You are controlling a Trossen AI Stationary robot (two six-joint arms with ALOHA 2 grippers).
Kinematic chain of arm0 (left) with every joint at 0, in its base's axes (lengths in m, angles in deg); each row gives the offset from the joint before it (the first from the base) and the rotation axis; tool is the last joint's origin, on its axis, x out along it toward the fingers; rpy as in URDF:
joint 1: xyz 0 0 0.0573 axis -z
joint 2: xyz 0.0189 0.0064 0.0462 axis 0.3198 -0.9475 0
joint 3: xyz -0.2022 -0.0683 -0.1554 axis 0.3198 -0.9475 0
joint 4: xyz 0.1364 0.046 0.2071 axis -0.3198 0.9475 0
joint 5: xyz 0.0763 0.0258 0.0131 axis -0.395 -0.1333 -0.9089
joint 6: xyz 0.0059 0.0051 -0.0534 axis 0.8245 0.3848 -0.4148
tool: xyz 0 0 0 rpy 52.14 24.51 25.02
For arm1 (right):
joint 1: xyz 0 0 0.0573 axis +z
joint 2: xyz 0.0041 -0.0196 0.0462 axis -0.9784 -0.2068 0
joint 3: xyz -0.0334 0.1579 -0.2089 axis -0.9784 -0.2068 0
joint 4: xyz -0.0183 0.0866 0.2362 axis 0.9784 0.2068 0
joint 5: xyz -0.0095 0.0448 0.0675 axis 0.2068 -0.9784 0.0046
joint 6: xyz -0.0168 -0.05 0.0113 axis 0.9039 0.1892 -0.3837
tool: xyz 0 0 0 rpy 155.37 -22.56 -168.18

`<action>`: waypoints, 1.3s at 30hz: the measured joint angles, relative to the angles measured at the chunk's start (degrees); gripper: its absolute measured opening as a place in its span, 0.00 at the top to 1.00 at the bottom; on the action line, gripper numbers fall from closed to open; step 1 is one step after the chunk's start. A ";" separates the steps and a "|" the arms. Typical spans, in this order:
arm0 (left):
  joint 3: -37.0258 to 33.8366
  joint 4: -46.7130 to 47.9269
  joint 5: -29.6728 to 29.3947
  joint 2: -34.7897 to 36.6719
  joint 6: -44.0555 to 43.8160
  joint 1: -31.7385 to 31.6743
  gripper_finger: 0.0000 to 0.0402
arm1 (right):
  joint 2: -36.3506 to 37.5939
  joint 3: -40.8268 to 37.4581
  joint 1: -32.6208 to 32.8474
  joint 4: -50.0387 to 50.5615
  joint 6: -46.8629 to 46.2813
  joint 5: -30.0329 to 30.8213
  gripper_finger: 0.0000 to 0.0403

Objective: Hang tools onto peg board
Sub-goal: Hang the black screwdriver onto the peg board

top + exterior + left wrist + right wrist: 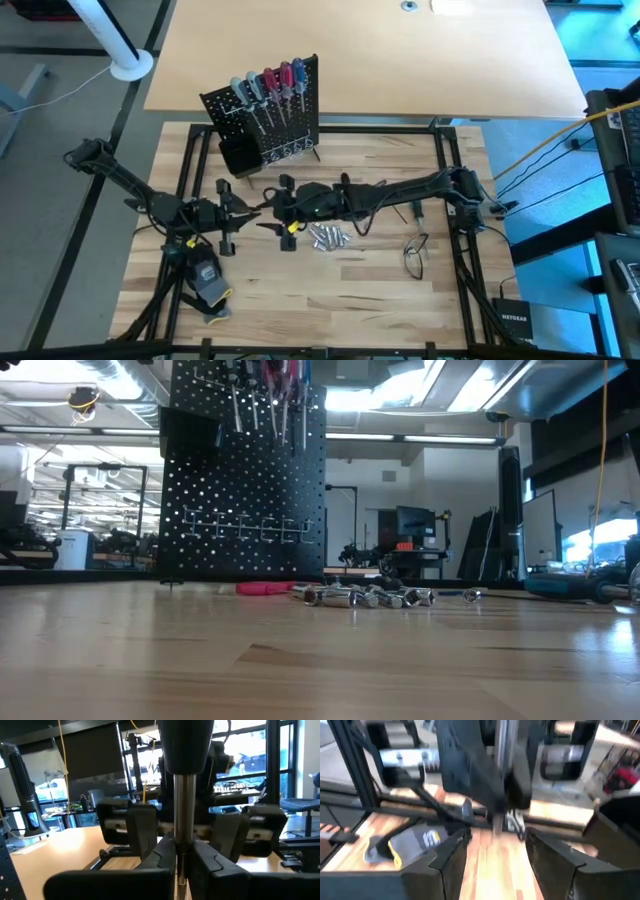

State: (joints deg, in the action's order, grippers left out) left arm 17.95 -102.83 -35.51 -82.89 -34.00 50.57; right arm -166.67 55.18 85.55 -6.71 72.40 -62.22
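The left gripper point(182, 862) is clamped on the shaft of a screwdriver point(185, 795), standing upright, while the right gripper point(495, 855) faces it opened, and the peg board point(265, 110) stands behind them.

In the low view the peg board point(245, 480) is cut off at the top, so the tool handles point(275, 370) are partly out of sight. The left wrist view crops the black handle point(186, 745) and the shaft's point(184, 820) lower tip. The right wrist view is blurred; the glove point(410, 842) is partly hidden behind a finger point(445, 865).
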 joint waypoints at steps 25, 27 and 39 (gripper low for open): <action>0.00 -0.72 0.02 -0.04 0.59 -0.02 0.96 | -2.04 0.00 0.04 -6.34 2.13 -1.34 0.70; 0.00 -0.61 0.07 -0.04 0.59 -0.02 0.97 | -2.04 0.00 0.02 -6.24 2.13 -1.30 0.75; 0.00 0.29 0.04 -0.04 0.60 -0.02 0.97 | -2.04 0.00 0.00 -6.62 2.09 -0.10 0.97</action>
State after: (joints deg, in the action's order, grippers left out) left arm 17.95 -102.53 -35.46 -82.93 -33.41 50.55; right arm -168.71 55.18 85.55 -13.33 74.49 -62.32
